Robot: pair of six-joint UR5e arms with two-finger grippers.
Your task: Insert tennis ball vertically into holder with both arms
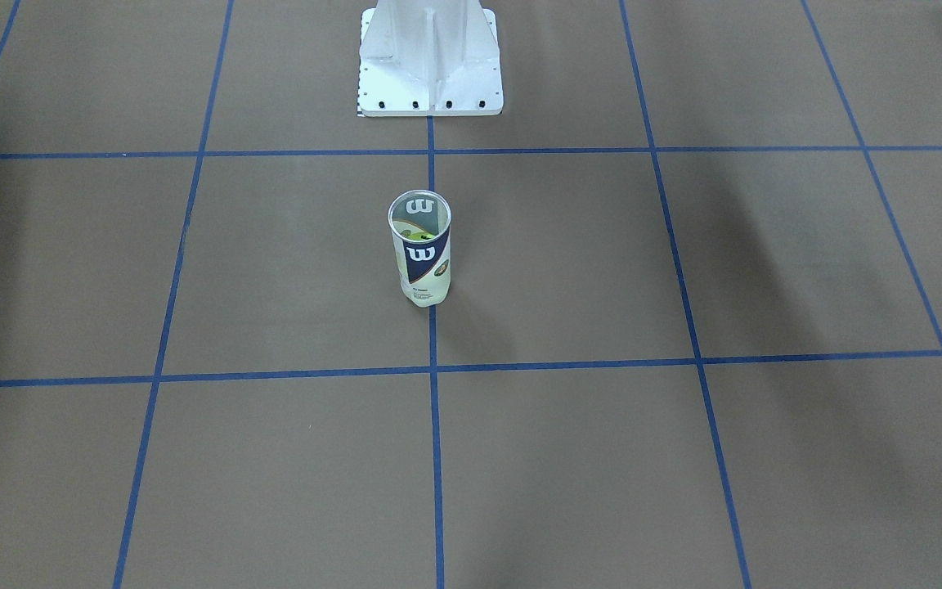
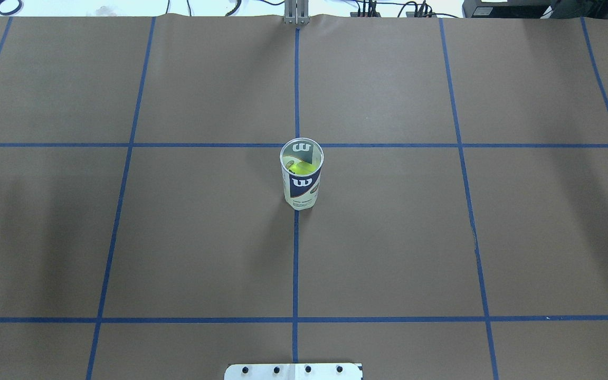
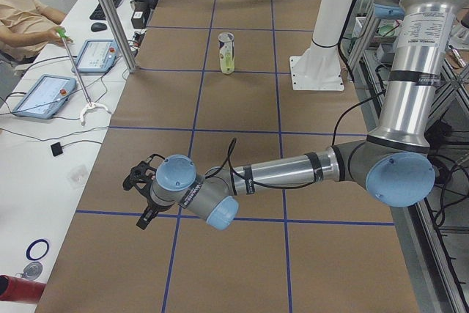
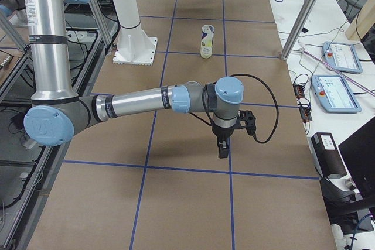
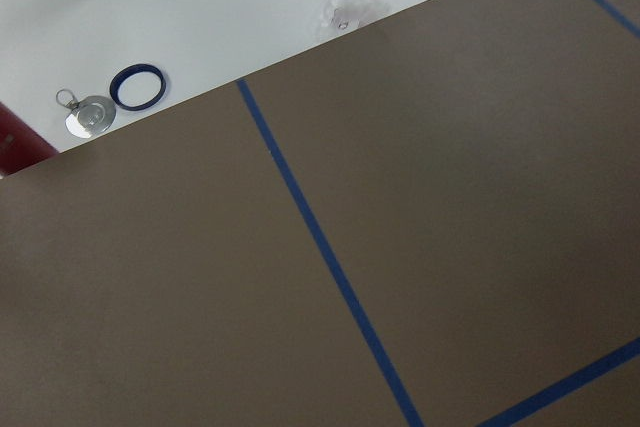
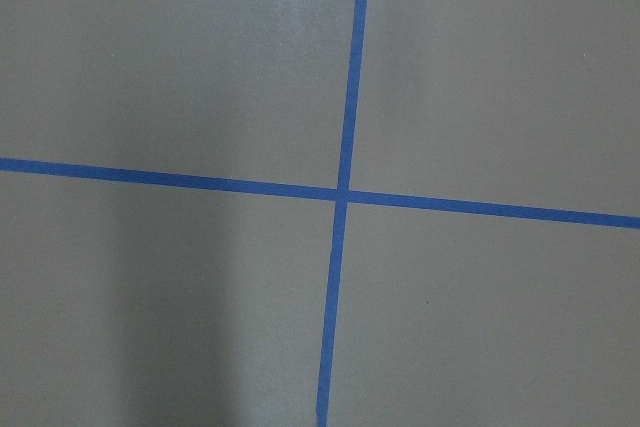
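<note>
Can [image 2: 302, 182] is standing upright & unheld mid-worktop [image 2: 388, 237], sitting on the centre tape line [image 2: 295, 264], w/ a yellow-green ball [image 2: 301, 168] showing through its open top. Going by that, the insert is looking done or close to it.

Left pincer [image 3: 144, 214] & right pincer [image 4: 222, 146] are hanging well above opposite ends of the worktop. The can is sitting well apart from each, approx. between the two. Neither pincer is showing in the overhead or front views, but both are open. No second ball is showing near either pincer.

What is looking risky from here:
- The can is tall, narrow & probably light. Any arm sweeping back towards the middle lower down is risking a side knock, tipping the can & letting the ball roll out.
- W/ no pincer bracing the can, a push down on its rim is likely sliding or toppling it.
- The black cable [image 4: 266, 115] is looping loose beside the right pincer, so a fast swing is risking a snag or a drag across the worktop.
- The clear wall is making the rim hard to judge, so an off-centre approach is a fair worry.
</note>
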